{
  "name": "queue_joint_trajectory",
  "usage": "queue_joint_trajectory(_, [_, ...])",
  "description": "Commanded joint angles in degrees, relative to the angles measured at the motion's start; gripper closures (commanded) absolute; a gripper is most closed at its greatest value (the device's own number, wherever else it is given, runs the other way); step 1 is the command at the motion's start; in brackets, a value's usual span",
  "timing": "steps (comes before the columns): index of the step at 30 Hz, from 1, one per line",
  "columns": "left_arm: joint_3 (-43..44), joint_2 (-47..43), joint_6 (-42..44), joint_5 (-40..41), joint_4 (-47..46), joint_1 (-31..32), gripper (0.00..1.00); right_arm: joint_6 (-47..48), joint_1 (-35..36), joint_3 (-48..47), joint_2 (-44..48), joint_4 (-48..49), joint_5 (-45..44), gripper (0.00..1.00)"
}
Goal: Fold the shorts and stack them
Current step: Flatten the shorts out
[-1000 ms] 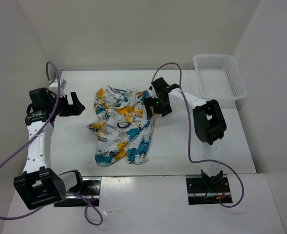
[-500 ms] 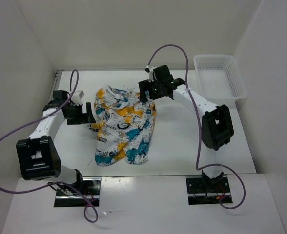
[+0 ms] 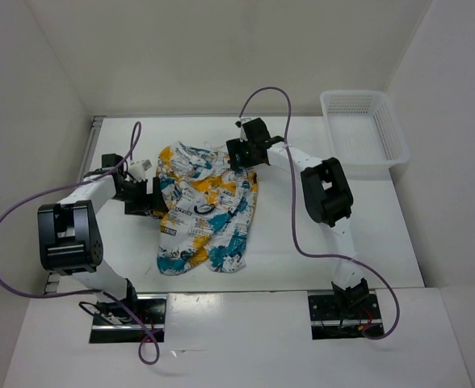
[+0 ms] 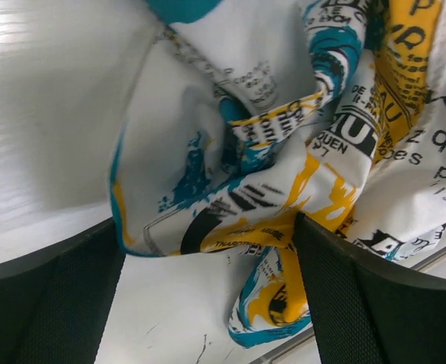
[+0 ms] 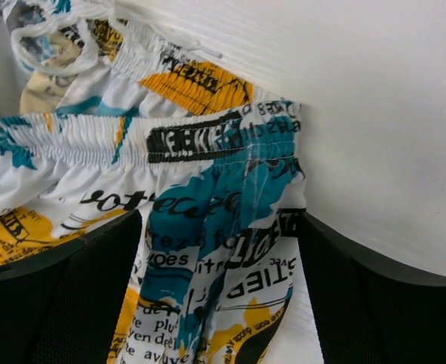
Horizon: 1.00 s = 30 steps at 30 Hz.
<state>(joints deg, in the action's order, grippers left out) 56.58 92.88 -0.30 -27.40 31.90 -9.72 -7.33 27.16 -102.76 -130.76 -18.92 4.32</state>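
Observation:
The shorts (image 3: 203, 208) lie crumpled on the white table, white fabric with teal, yellow-orange and black print. My left gripper (image 3: 158, 199) is at their left edge; in the left wrist view the open jaws straddle a folded edge of the shorts (image 4: 261, 189). My right gripper (image 3: 236, 155) is at their upper right corner; in the right wrist view the open jaws straddle the elastic waistband corner (image 5: 223, 220).
A white mesh basket (image 3: 365, 128) stands at the back right of the table. The table's back edge and the white enclosure wall run just behind the shorts. Purple cables loop over both arms.
Both arms have closed in on the shorts: the left gripper moved right to their left edge, the right gripper moved down onto the waistband corner. The shorts have not moved.

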Motion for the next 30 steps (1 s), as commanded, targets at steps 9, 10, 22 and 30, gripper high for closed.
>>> queue_joint_trajectory(9, [-1.65,4.68,0.3,5.06,-6.41,6.29,0.66,0.57,-0.35,0.89,-0.82,5.03,-5.72,0.6])
queue_joint_trajectory(10, [-1.04,4.68,0.3,5.77,-7.11,6.29,0.74,0.57,-0.35,1.94,-0.2,5.03,-5.72,0.66])
queue_joint_trajectory(22, [34.09,16.25,0.3,23.7,-10.45,4.35,0.97,6.18,-1.67,21.62,20.7,3.18,5.69,1.0])
queue_joint_trajectory(30, [45.65,18.93,0.3,21.68,-7.12,10.5,0.09,6.89,-1.67,30.96,28.28,3.8,11.42,0.29])
